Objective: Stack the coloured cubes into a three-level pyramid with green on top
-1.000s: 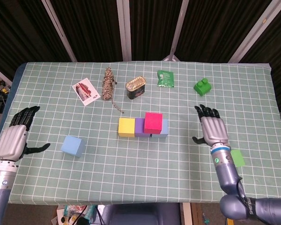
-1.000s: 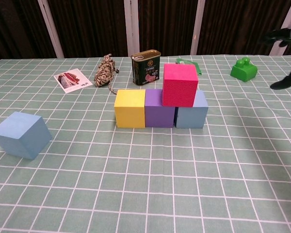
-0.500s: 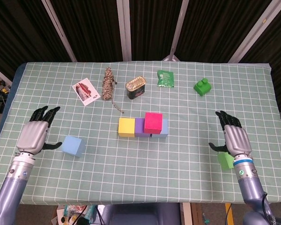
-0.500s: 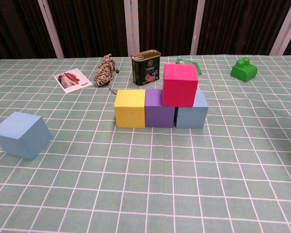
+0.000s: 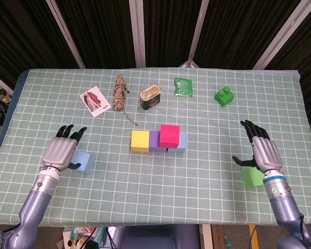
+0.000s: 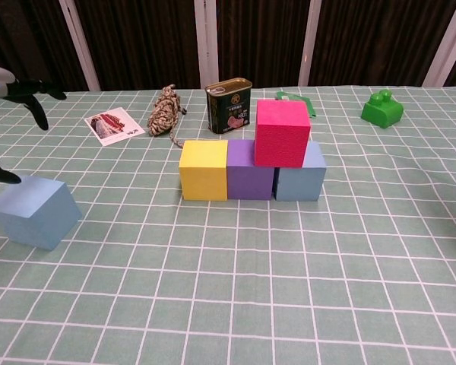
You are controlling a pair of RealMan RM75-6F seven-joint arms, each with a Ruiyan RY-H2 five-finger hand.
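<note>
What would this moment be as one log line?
left hand: open, over blue cube | right hand: open, beside green cube | pink cube: second level

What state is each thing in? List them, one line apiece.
left hand: open, above the loose blue cube
right hand: open, beside the green cube
loose blue cube: on the table, unstacked
green cube: on the table, unstacked
pink cube: stacked on the bottom row
yellow cube: in the bottom row
can: upright
</note>
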